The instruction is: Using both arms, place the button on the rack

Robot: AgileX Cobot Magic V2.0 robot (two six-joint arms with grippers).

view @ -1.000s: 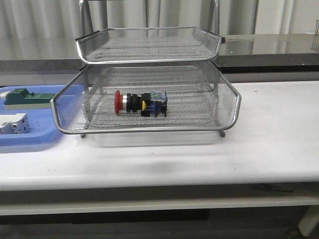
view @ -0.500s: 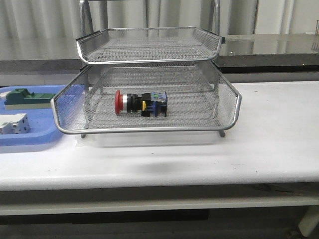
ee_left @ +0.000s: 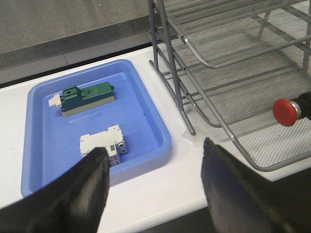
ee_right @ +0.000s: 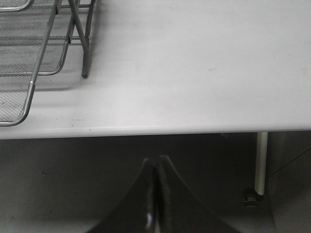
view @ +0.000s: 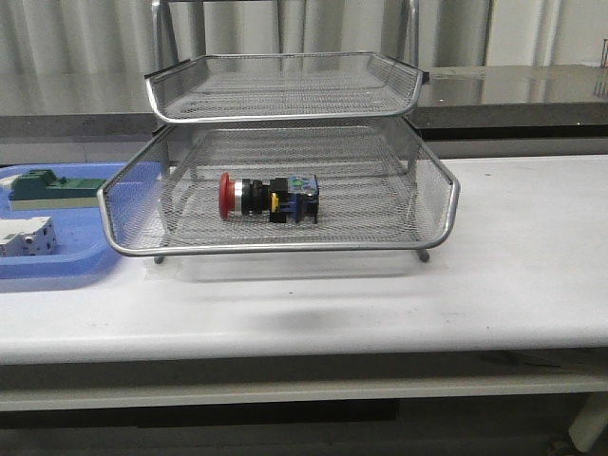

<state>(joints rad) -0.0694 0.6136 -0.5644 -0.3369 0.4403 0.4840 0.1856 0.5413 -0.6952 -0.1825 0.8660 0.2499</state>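
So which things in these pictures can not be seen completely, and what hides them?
- Button: left wrist view shows its red head and part of the black body; the picture's edge cuts the body.
- Blue tray: front view crops it at the left edge, and the rack covers part.
- Rack's upright frame: front view cuts it off above.
- White block: left gripper finger partly covers it.

even, soft overhead light, faint shadow under the rack; both wrist views blur the near tool fingers.

— What is the right hand doing?
— Its fingers are pressed together, holding nothing, below the white bench edge.
— And the rack?
— Ahead of the hand, off to one side, standing on the bench.
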